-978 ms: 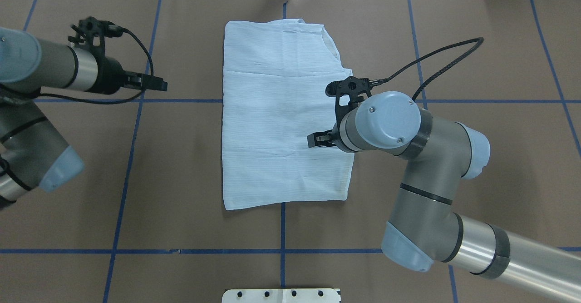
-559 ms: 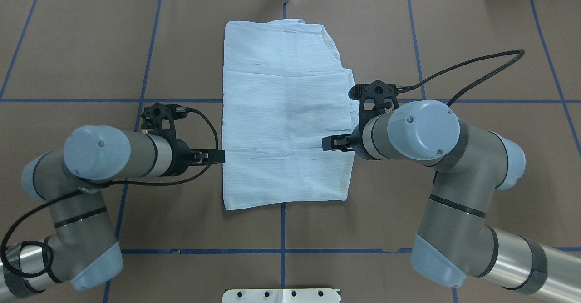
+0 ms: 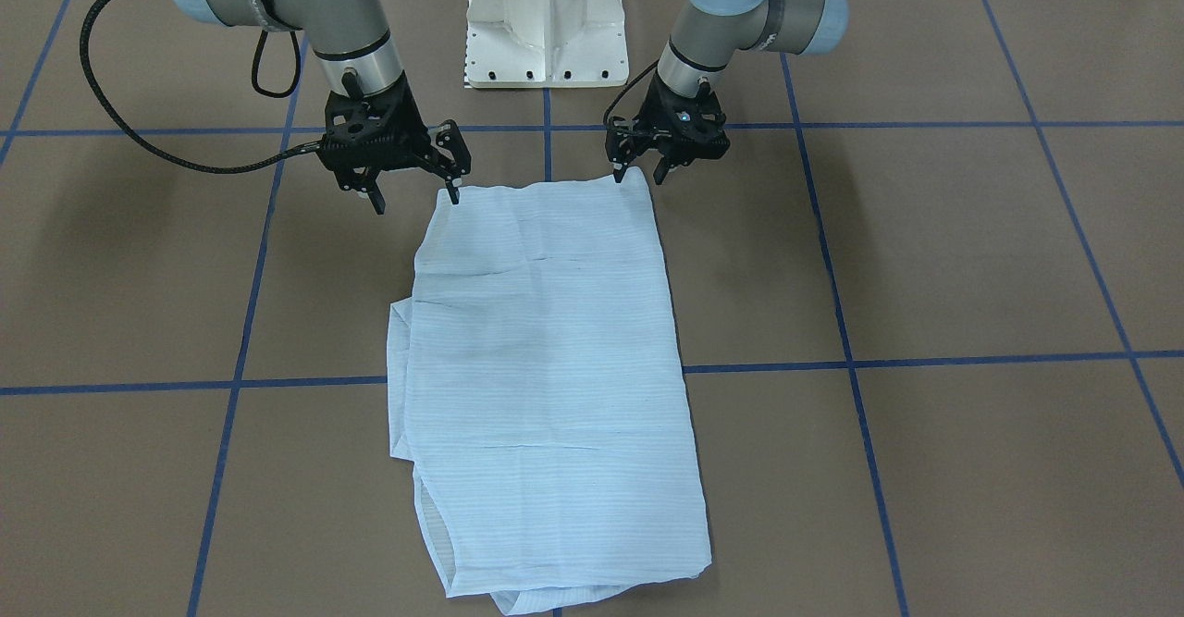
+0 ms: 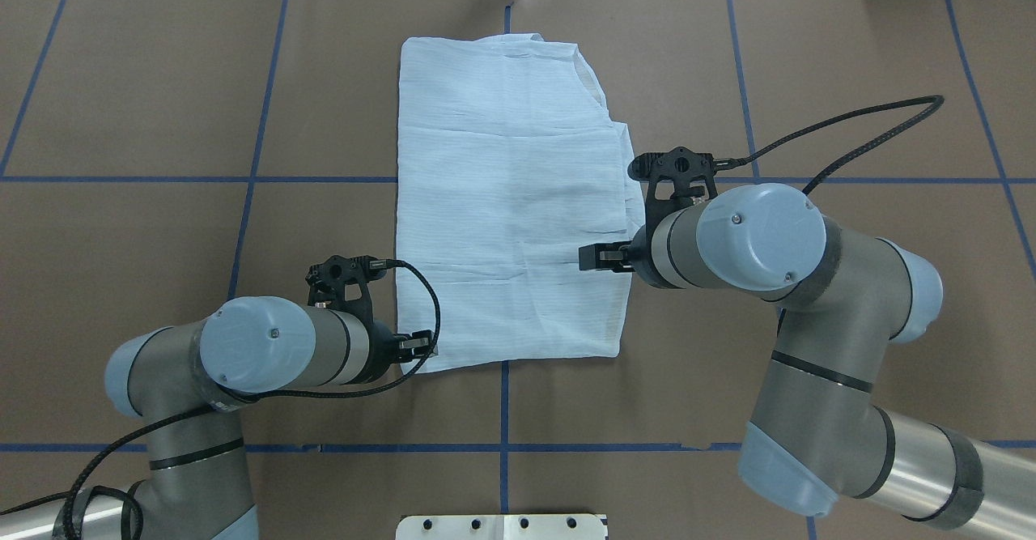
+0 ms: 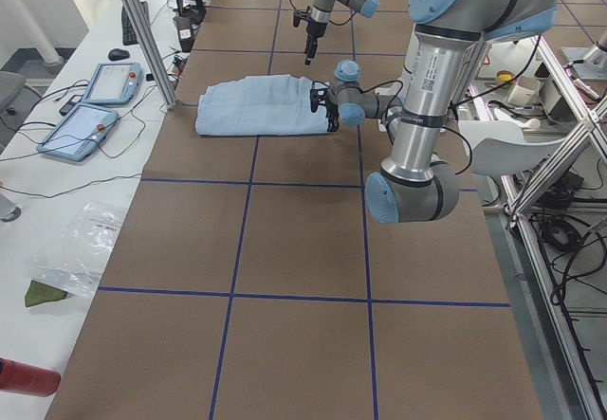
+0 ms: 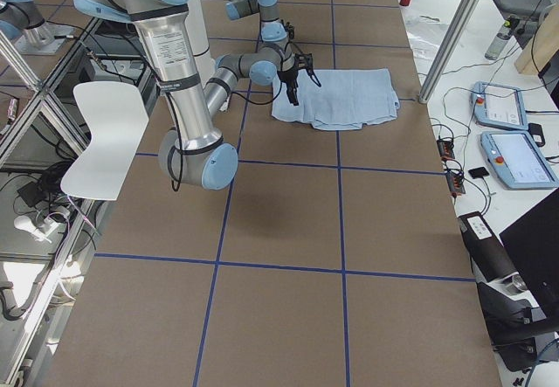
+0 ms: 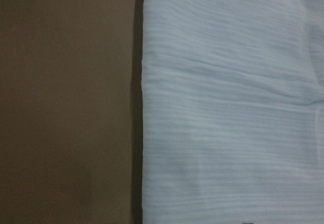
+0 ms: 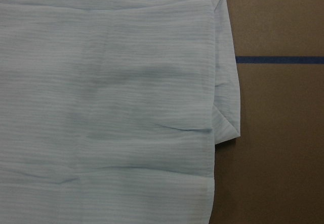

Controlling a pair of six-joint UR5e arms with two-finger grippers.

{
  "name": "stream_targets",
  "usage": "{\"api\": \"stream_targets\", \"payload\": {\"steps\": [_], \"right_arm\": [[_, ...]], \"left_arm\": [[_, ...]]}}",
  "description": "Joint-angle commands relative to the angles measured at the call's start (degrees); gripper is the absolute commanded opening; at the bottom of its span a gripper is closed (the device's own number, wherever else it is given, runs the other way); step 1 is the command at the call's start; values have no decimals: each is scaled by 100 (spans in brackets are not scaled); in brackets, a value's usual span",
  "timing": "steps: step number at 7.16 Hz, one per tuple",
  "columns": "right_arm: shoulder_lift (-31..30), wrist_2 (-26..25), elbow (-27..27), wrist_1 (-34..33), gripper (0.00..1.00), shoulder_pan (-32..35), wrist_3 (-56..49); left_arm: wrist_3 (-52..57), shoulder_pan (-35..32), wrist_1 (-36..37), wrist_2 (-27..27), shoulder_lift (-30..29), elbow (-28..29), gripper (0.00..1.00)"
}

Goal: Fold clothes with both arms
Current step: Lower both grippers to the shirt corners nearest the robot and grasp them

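Shirt (image 4: pixel 506 200) flat on the brown bench (image 4: pixel 162 78), centre of the overhead view. Already folded to a long rectangle. Narrow flap of a lower layer poking out along the right edge, about mid-height.

Left arm (image 4: pixel 267 354) in from the lower left of that view. Left jaws spread, low beside the shirt's lower-left corner; contact with the cloth not clear. Right arm (image 4: pixel 753 236) in from the right. Right jaws spread wide, seen in the front-facing view at the shirt's upper-left corner, the other end of the same short edge. Apparently a little above the cloth.

Step in hand, by judgement: pinch both corners of the short edge nearest the white pedestal (image 3: pixel 546 25), then carry that edge over to the far one to halve the rectangle.

To do it well:
- Bring the right jaws down level with the left before closing either.
- Catch every layer at each corner, not just the top one; thin cloth, likely to peel apart or slip.
- Lift both corners together at equal height, edge taut but not stretched.
- Travel straight along the long axis; lay corner on corner.
- Watch the stray flap on the side; likely to drag out further.

Writing: pale label on the near arm's upright tube (image 5: pixel 432 69) in the left side view, too small to read. No brand or tag visible on the shirt.
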Motion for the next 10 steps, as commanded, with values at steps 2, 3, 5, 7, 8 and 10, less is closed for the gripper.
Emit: {"api": "stream_targets", "payload": {"steps": [2, 3, 5, 7, 8, 10], "right_arm": [[-2, -18, 0, 0, 100, -7, 1], [-2, -18, 0, 0, 100, -15, 1], [-2, -18, -9, 0, 100, -24, 1], [-2, -18, -35, 0, 100, -33, 1], [-2, -18, -35, 0, 100, -50, 1], [-2, -26, -35, 0, 100, -68, 1]], "left_arm": [[-27, 25, 38, 16, -26, 45, 53], [-27, 25, 38, 16, -26, 97, 53], [-18, 34, 29, 16, -26, 185, 53], [-18, 34, 38, 16, -157, 282, 48], [-18, 43, 29, 16, -166, 300, 39], [-18, 34, 29, 16, -166, 291, 0]]}}
